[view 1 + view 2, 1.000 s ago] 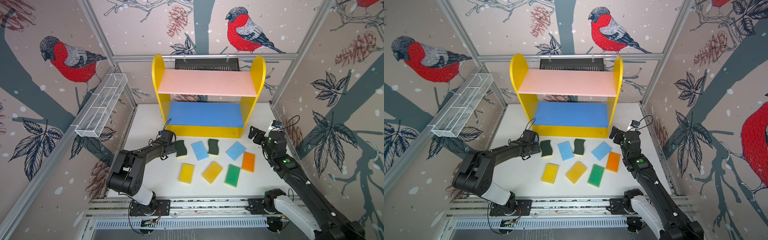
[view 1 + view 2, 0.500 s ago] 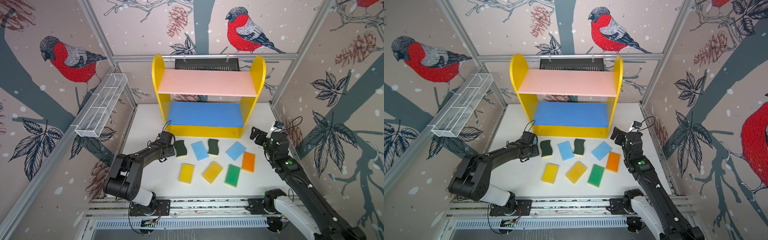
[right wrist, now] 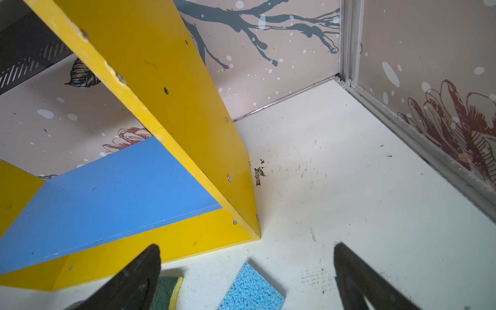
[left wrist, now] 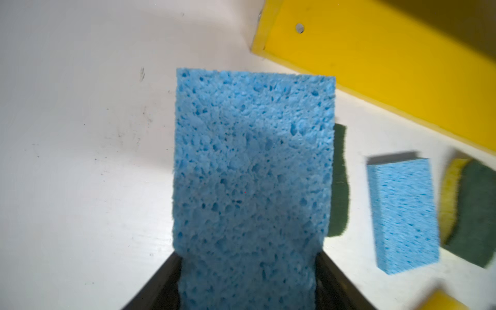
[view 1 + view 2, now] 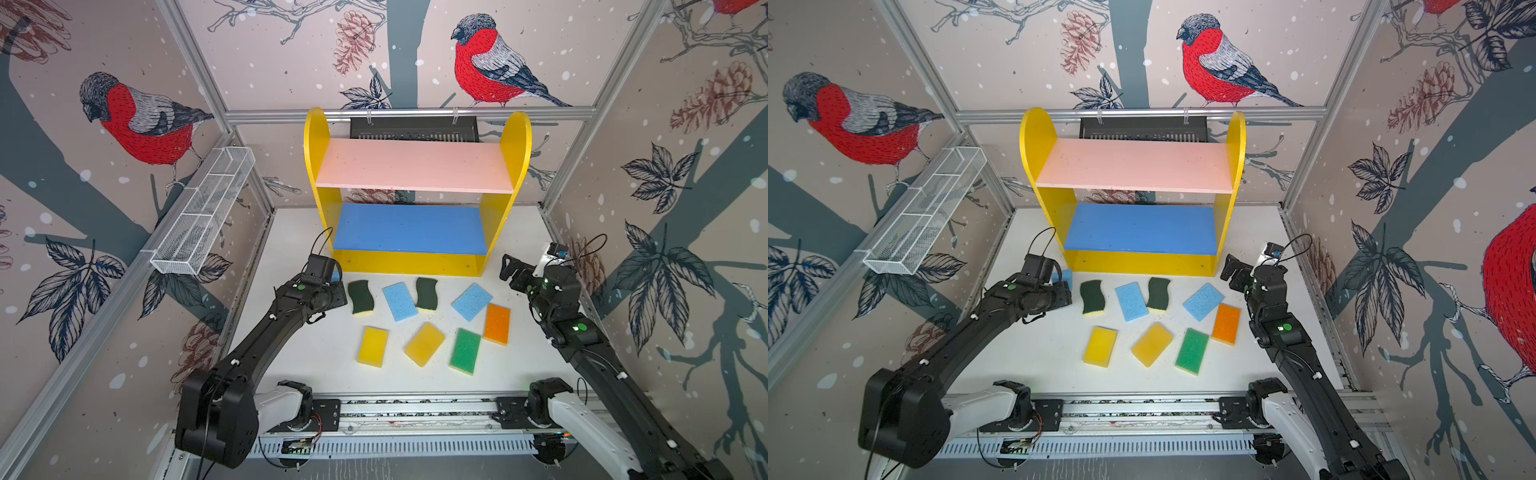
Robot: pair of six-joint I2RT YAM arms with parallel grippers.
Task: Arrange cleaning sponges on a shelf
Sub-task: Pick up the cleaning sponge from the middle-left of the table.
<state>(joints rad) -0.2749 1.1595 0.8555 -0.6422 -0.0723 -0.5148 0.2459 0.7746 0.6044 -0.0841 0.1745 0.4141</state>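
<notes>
The left tool (image 4: 247, 279) is clamped on one end of a light blue sponge (image 4: 252, 161), likely light, squashy foam best pinched gently across its narrow sides, raised above the tabletop (image 5: 299, 232) just beside the shelf (image 5: 415, 262), while the right tool (image 3: 245, 257) stands apart, empty.

Above the white table (image 5: 519, 365), a long wire basket (image 5: 203, 212) hung on one wall, and a black slotted panel (image 5: 413, 128) on another.

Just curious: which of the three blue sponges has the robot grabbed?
The blue sponge by the shelf's left corner, clamped in the left gripper; the other two lie free on the table.
</notes>
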